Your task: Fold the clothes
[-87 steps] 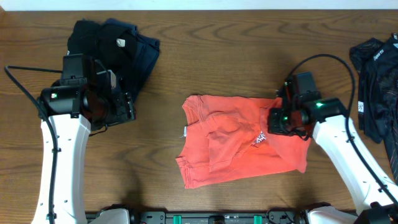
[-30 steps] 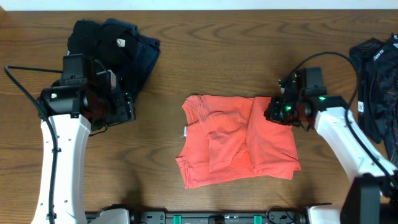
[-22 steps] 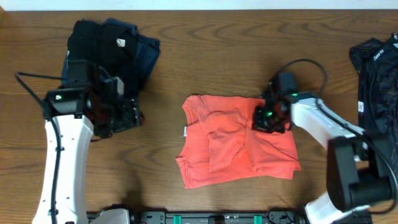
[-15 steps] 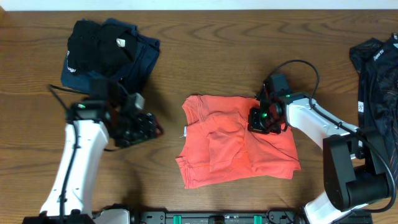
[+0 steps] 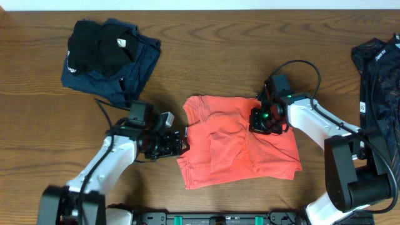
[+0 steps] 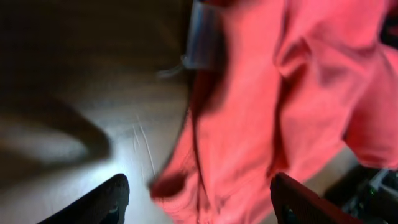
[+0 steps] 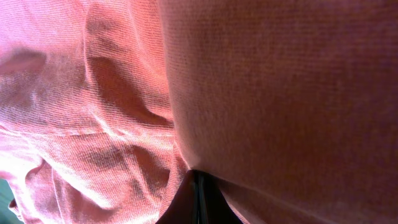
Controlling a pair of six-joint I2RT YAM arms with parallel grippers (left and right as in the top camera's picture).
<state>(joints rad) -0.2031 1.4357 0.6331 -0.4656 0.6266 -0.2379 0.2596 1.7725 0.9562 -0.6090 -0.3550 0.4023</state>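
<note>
1. Here, the red T-shirt (image 5: 231,150) lies partly folded on the table (image 5: 219,50), bunched into a rough rectangle with creases across its middle.
2. The left gripper (image 5: 178,142) sits at the left edge of the red T-shirt, low on that side and just beside the cloth.
3. In the left wrist view its 2 fingers (image 6: 115,199) stand wide apart at the bottom of the frame, with the shirt's rumpled edge (image 6: 267,112) lying between and ahead of them (nothing is pinched there).
4. A small white tag (image 6: 202,43) hangs from that same left edge of the shirt, beyond the fingers.
5. The right gripper (image 5: 261,120) is pressed down on the upper right part of the red T-shirt, near its top edge.
6. The right wrist view is filled with red cloth (image 7: 249,81); the fingertips (image 7: 198,199) are drawn together, and a ridge of cloth runs into them, so they look clamped on the shirt.
7. A black and navy pile (image 5: 103,53) rests well apart from the red T-shirt, up and to its left.
8. A dark garment (image 5: 378,87) lies well to the right of the shirt, at the table's edge.
</note>
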